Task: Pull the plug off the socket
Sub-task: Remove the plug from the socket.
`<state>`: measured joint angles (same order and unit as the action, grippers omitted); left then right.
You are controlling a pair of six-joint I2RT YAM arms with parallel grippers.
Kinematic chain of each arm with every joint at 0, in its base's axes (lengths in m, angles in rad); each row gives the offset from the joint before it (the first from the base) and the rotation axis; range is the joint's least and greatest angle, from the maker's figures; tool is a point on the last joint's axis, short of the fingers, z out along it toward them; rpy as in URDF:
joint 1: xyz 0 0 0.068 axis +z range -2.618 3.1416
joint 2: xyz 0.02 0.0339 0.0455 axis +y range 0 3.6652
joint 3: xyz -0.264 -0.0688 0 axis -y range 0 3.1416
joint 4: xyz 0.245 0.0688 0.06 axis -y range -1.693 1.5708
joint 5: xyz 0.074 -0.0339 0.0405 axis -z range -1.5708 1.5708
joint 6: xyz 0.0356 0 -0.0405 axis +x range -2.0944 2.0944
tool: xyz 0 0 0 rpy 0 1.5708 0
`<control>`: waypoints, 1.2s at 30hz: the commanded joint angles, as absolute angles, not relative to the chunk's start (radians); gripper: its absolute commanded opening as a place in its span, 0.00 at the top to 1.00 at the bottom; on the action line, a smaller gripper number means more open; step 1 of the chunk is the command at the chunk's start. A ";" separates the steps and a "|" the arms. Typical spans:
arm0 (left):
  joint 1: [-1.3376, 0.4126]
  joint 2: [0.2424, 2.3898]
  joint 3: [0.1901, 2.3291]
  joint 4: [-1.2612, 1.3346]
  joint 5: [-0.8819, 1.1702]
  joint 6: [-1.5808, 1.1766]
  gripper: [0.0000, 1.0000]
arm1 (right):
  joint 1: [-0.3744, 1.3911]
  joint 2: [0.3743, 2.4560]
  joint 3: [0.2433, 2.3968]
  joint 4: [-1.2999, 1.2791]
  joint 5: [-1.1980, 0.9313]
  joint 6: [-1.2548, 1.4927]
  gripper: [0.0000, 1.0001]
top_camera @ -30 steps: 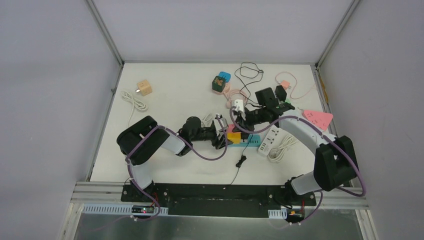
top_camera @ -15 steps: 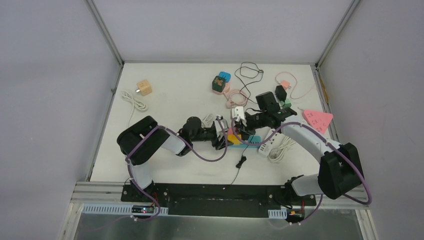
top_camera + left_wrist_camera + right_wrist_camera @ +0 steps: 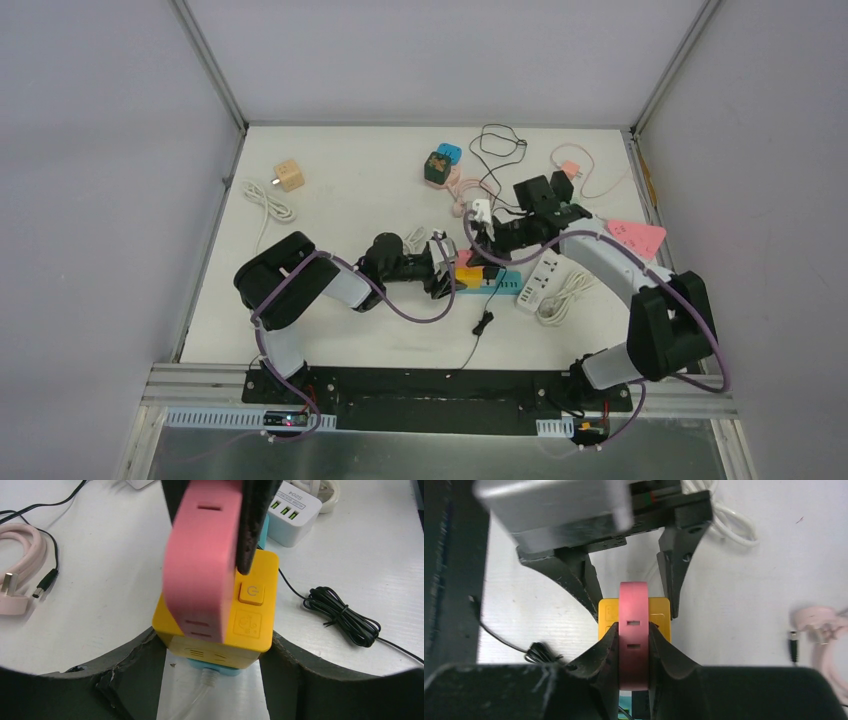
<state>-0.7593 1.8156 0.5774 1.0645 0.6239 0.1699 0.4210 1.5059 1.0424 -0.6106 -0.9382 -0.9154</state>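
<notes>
**Ana:** What is the right gripper (image 3: 633,650) doing?

**Ben:** Its two fingers (image 3: 606,647) squeeze the pink plug (image 3: 633,605), one on each flat side. The plug fills the gap between them.

**Ana:** And the left gripper (image 3: 212,647)?

**Ben:** It hugs the yellow socket block (image 3: 252,622). One finger (image 3: 140,665) touches each side of the block, down low. So it is holding the block.

**Ana:** Where is the plug, then?

**Ben:** Right between the right gripper's fingers, and just above the left gripper's fingers. Its end touches the top of the yellow block. I cannot tell if its pins are in the holes or out.

**Ana:** What is under the yellow block?

**Ben:** A blue strip (image 3: 217,671). The block sits on it, and a bit of blue pokes out between the left gripper's fingers.

**Ana:** Anything else close by?

**Ben:** A white power strip (image 3: 295,510) lies past the left gripper's fingertips, apart from the block. A black cord bundle (image 3: 340,620) lies on the table (image 3: 100,590) near one finger of the left gripper, not touching it. A pale pink cord (image 3: 41,550) lies on the other side, further off.
</notes>
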 commanded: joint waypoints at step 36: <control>-0.756 1.833 0.592 1.026 0.588 0.175 1.00 | 0.400 1.561 1.051 -0.697 -0.914 -0.806 1.00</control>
<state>-0.7593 1.8156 0.5812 1.0477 0.6292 0.1680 0.4381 1.4738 1.0214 -0.5659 -0.8711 -0.8898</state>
